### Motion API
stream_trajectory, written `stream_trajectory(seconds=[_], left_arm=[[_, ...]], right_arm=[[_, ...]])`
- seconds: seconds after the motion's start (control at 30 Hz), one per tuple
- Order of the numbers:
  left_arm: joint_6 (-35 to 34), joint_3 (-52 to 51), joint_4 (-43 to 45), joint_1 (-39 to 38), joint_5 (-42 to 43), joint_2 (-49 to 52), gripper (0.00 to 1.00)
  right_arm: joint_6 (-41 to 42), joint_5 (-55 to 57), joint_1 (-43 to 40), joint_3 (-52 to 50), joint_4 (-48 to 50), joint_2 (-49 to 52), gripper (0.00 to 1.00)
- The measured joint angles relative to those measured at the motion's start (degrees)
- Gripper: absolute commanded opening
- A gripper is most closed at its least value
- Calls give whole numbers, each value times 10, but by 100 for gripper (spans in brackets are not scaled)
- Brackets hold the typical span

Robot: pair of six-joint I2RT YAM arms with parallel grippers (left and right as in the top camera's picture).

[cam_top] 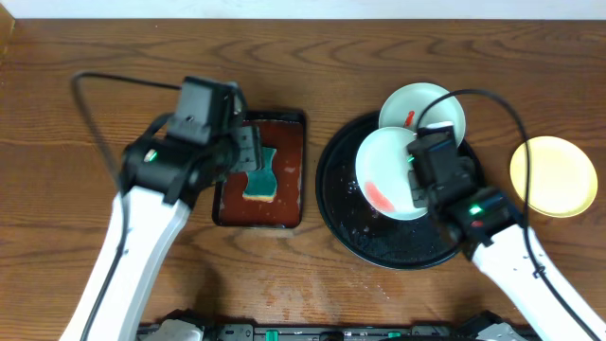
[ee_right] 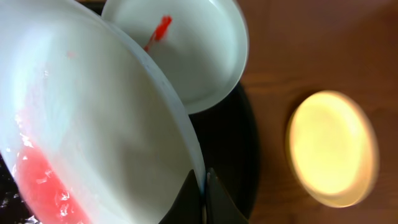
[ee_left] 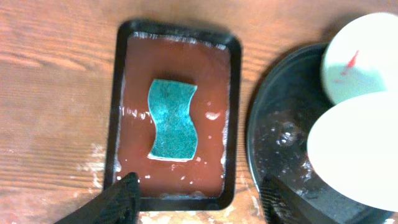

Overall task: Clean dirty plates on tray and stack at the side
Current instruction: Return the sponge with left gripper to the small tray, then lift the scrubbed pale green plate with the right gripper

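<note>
My right gripper (ee_right: 203, 186) is shut on the rim of a white plate (cam_top: 386, 172) smeared red and holds it tilted above the black tray (cam_top: 346, 213); the plate also fills the right wrist view (ee_right: 93, 124). A second white plate (cam_top: 417, 106) with a small red mark lies at the tray's far edge. The pale yellow plate (cam_top: 554, 175) sits on the table to the right of the tray. My left gripper (ee_left: 199, 196) is open and empty, above the brown tray (ee_left: 121, 93) where a teal sponge (ee_left: 173, 120) lies in reddish water.
The rectangular brown tray (cam_top: 297, 170) stands just left of the black tray. Cables loop over the table at the back left and back right. White specks lie on the wood by the brown tray.
</note>
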Motion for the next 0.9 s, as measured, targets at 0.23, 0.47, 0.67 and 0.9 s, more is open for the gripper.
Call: stream_trajectory(seconds=[0.23, 0.47, 0.67, 0.9], left_arm=[[0, 3, -5, 0, 0, -64, 84], [0, 3, -5, 0, 0, -66, 84], [0, 3, -5, 0, 0, -66, 84], [0, 3, -5, 0, 0, -66, 84]], right_arm=[[-7, 144, 139, 0, 0, 0, 1], [-48, 254, 232, 0, 0, 0, 1], [-80, 334, 289, 0, 5, 0, 1], [-85, 365, 307, 0, 32, 0, 1]])
